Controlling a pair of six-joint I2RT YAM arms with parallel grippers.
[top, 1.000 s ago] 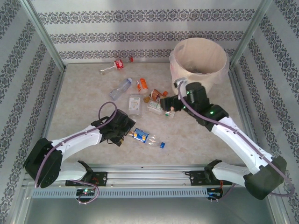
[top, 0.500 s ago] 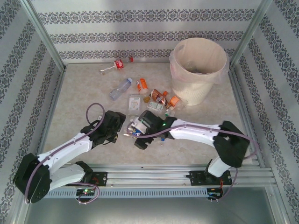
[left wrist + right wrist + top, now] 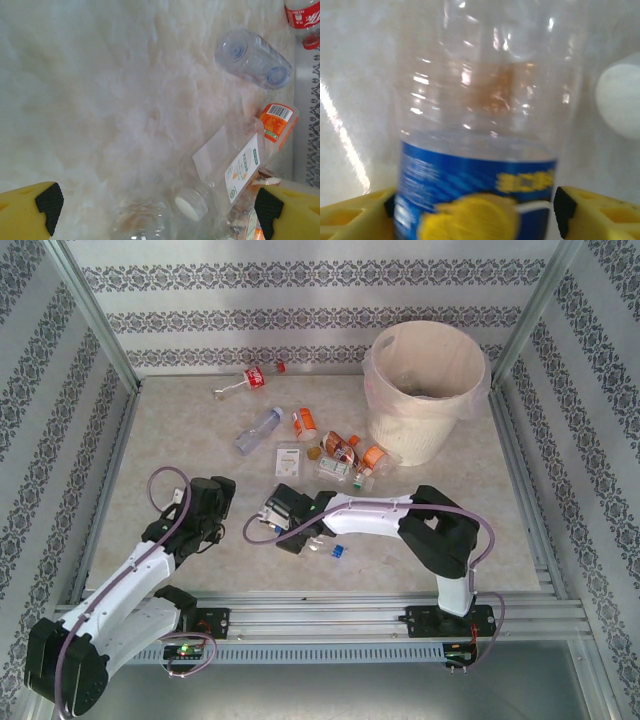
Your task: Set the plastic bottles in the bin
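Note:
A clear bottle with a blue label (image 3: 475, 165) lies on the table, its blue cap (image 3: 340, 551) pointing right. My right gripper (image 3: 281, 513) (image 3: 475, 215) is open. It straddles the bottle's labelled body with one yellow finger close on each side. To the left, my left gripper (image 3: 220, 491) (image 3: 156, 202) hangs open above bare table with nothing between its fingers. More plastic bottles lie beyond: a white-capped flat one (image 3: 225, 170) (image 3: 289, 462), an orange-labelled one (image 3: 277, 120) (image 3: 305, 422), a clear bluish one (image 3: 252, 57) (image 3: 258, 428) and a red-labelled one (image 3: 252, 378). The bin (image 3: 410, 435) stands at the back right.
Crushed bottles cluster at the bin's foot (image 3: 348, 452). Patterned walls and metal frame posts (image 3: 95, 315) enclose the table. A metal rail (image 3: 320, 615) runs along the near edge. The right arm's forearm (image 3: 375, 512) stretches across the table's middle.
My right arm has swung from beside the bin down and left across the table, onto the blue-labelled bottle. My left gripper has drawn back leftward from that bottle.

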